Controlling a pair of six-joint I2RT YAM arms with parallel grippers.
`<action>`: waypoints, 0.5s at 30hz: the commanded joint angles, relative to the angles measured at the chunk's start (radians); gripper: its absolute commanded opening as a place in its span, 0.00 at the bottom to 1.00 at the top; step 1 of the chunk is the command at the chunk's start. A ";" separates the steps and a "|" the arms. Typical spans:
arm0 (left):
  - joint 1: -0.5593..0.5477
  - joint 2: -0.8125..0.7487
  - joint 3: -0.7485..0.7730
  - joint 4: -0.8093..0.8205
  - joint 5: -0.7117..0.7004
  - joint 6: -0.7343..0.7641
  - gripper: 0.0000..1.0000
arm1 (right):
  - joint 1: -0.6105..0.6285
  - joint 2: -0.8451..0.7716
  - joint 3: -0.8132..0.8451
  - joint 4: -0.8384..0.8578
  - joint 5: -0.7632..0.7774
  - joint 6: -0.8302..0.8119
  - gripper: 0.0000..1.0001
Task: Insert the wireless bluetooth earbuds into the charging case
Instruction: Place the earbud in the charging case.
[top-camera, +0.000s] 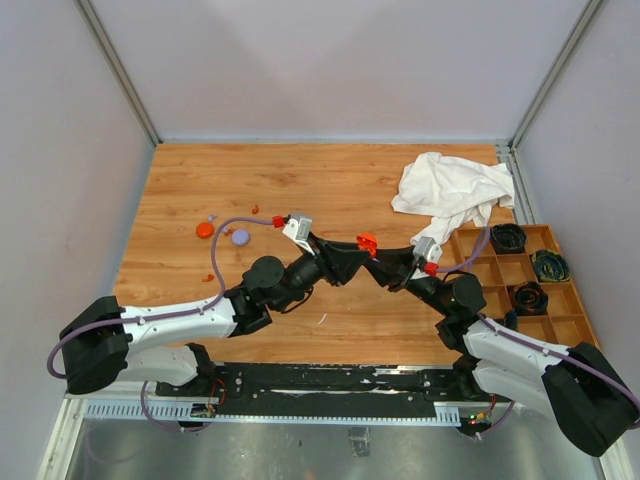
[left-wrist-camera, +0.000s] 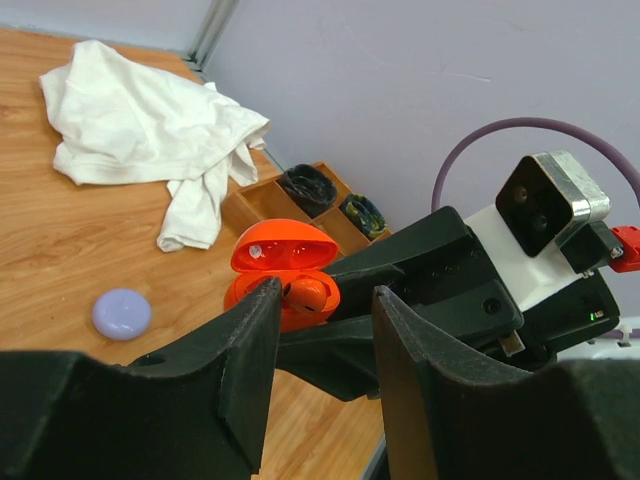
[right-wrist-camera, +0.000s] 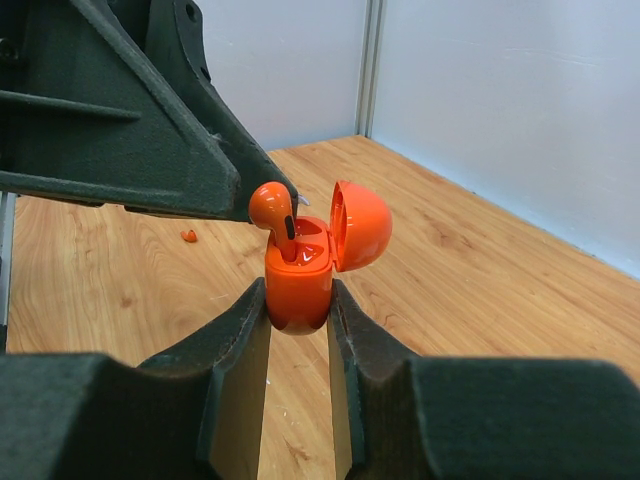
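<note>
My right gripper (right-wrist-camera: 297, 300) is shut on an orange-red charging case (right-wrist-camera: 298, 285) with its lid (right-wrist-camera: 360, 225) open, held above the table's middle (top-camera: 367, 242). An orange-red earbud (right-wrist-camera: 273, 207) stands with its stem in the case's near slot, head sticking up. My left gripper (left-wrist-camera: 327, 290) is open, and one fingertip (right-wrist-camera: 225, 190) sits right beside the earbud's head (left-wrist-camera: 308, 292). The case also shows in the left wrist view (left-wrist-camera: 270, 260). Another tiny orange-red piece (right-wrist-camera: 187, 236) lies on the table. A tiny lavender piece (top-camera: 211, 217) lies far left.
A lavender disc (top-camera: 240, 237) and an orange-red disc (top-camera: 205, 229) lie on the wood at the left. A crumpled white cloth (top-camera: 450, 190) lies at the back right. A wooden compartment tray (top-camera: 500, 270) with dark coiled items stands at the right edge.
</note>
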 joint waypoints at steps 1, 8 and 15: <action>-0.010 -0.031 0.013 -0.017 0.009 -0.004 0.47 | 0.015 -0.011 0.012 0.030 0.007 -0.004 0.08; -0.008 -0.045 0.009 -0.033 0.006 -0.011 0.48 | 0.016 -0.010 0.011 0.027 0.008 -0.003 0.08; -0.009 -0.037 0.013 -0.043 0.027 -0.020 0.47 | 0.015 -0.010 0.011 0.026 0.010 -0.003 0.08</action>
